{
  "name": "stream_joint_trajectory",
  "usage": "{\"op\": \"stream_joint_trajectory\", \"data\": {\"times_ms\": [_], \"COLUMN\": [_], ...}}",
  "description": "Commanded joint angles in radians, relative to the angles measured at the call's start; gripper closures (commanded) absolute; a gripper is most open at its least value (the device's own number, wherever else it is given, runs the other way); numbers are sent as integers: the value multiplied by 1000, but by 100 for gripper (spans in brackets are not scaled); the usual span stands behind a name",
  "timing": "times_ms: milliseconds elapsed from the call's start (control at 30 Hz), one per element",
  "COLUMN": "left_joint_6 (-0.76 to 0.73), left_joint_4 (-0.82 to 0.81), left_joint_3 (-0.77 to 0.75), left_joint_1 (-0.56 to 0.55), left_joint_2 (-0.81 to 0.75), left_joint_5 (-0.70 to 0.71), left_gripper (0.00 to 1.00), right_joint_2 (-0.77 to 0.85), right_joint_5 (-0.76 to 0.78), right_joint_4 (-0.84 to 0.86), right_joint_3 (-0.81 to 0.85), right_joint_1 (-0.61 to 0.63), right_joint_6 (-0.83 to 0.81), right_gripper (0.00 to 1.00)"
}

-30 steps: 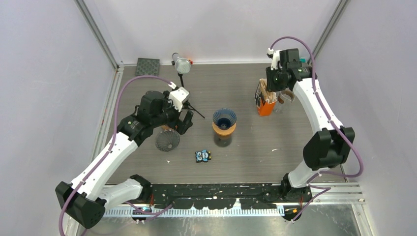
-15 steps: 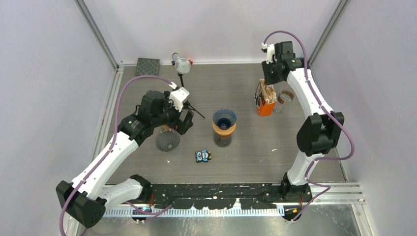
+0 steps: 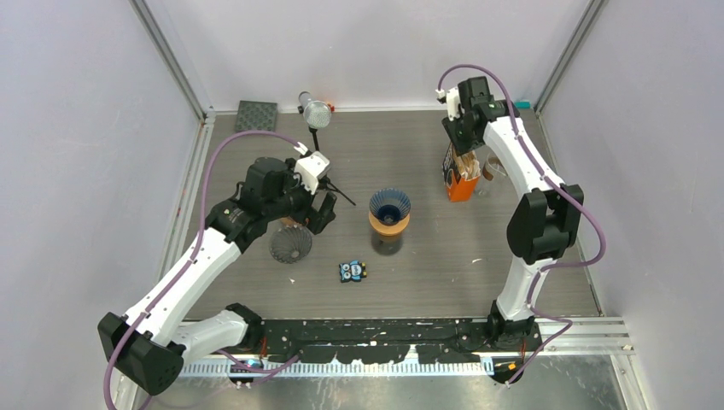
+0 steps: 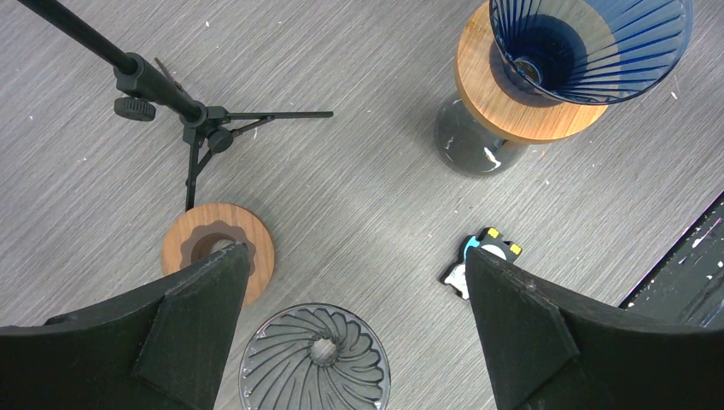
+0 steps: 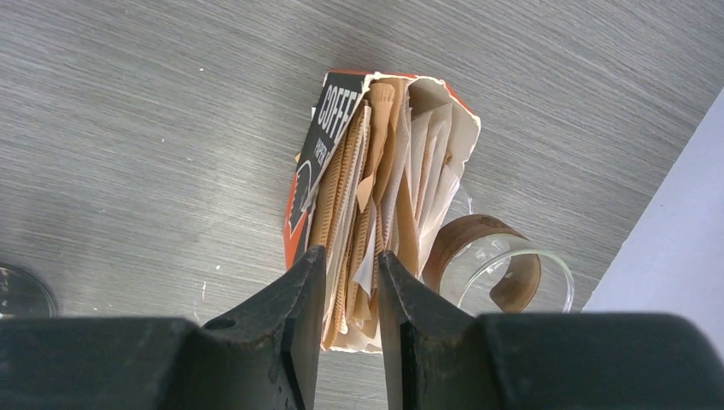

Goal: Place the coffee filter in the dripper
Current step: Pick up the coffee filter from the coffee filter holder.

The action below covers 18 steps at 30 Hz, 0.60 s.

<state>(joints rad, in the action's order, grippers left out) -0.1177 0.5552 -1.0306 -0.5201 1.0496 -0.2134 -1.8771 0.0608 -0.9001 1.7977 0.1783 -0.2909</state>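
grey surface (image 3: 427,273) underneath all. left jaws spread wide, hovering at 9 o'clock of the blue dripper (image 3: 389,205). right jaws narrowly parted just above the coffee filters (image 5: 376,196); touching paper or not, cannot tell. blue dripper perched on a dark carafe (image 4: 470,149) mid-surface. at its 2 o'clock, orange box (image 3: 462,184) holding the filters upright. below the left jaws, clear ribbed dripper (image 4: 313,359), smaller wooden ring (image 4: 218,256) just beside.
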Motion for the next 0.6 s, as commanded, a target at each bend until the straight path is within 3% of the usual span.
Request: {"op": "stream_joint_trajectory", "data": {"times_ms": [0, 400, 567], "left_joint_6": [-18, -19, -20], "left_joint_4": [-24, -25, -25], "left_joint_3": [0, 0, -1], "left_joint_1": [5, 5, 5], "left_joint_2": [-7, -7, -8], "left_joint_5": [-18, -16, -15], "left_gripper": [0, 0, 0], "right_joint_2": [-8, -26, -24], "right_joint_5": [65, 115, 111], "right_joint_4": [-3, -4, -3], "right_joint_3": [45, 57, 58], "right_joint_1": [12, 21, 22], "right_joint_6": [-33, -60, -59], "right_gripper": [68, 77, 87]}}
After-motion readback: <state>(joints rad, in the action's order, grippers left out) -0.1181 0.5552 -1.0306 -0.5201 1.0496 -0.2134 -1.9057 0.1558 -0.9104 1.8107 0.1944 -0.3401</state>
